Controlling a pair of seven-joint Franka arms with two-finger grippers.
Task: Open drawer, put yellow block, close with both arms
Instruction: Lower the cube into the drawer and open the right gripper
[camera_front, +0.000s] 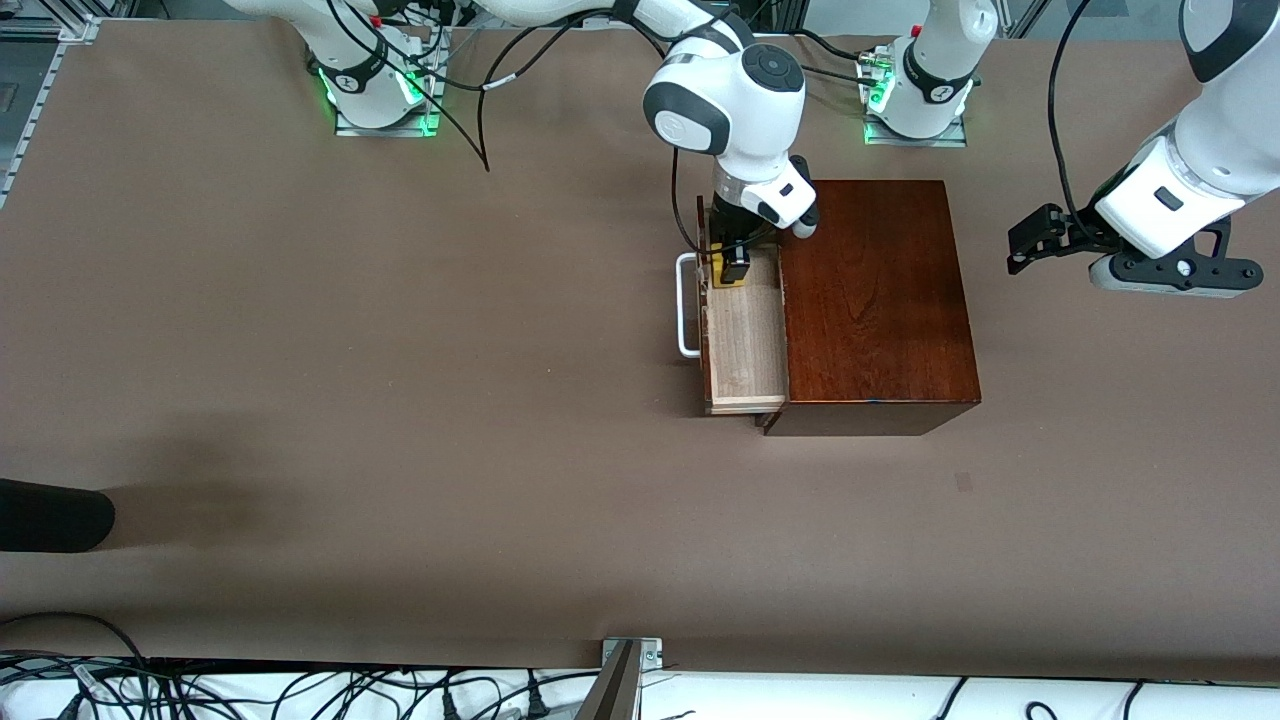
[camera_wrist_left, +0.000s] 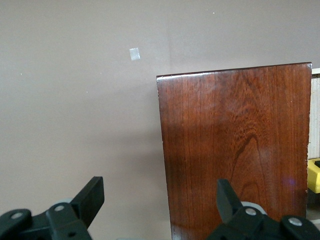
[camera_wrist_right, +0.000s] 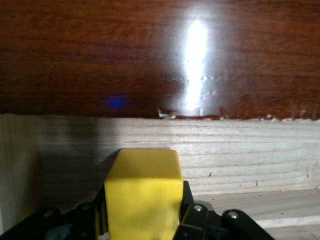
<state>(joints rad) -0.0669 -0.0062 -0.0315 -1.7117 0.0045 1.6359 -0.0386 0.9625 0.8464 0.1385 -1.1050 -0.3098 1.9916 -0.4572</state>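
The drawer (camera_front: 745, 345) of the reddish-brown wooden box (camera_front: 878, 300) is pulled open toward the right arm's end of the table, its white bar handle (camera_front: 685, 310) sticking out. My right gripper (camera_front: 732, 268) reaches down into the drawer at the end farther from the front camera, shut on the yellow block (camera_front: 728, 278). The right wrist view shows the yellow block (camera_wrist_right: 144, 195) clamped between black fingers (camera_wrist_right: 192, 212), facing the drawer's pale wall (camera_wrist_right: 235, 155). My left gripper (camera_front: 1024, 243) hangs open over the bare table beside the box, toward the left arm's end. Its fingers (camera_wrist_left: 92, 194) hold nothing.
A dark rounded object (camera_front: 50, 515) pokes in at the table edge toward the right arm's end, near the front camera. A small tape mark (camera_front: 963, 482) lies on the brown table nearer the front camera than the box. Cables run along the front edge (camera_front: 300, 690).
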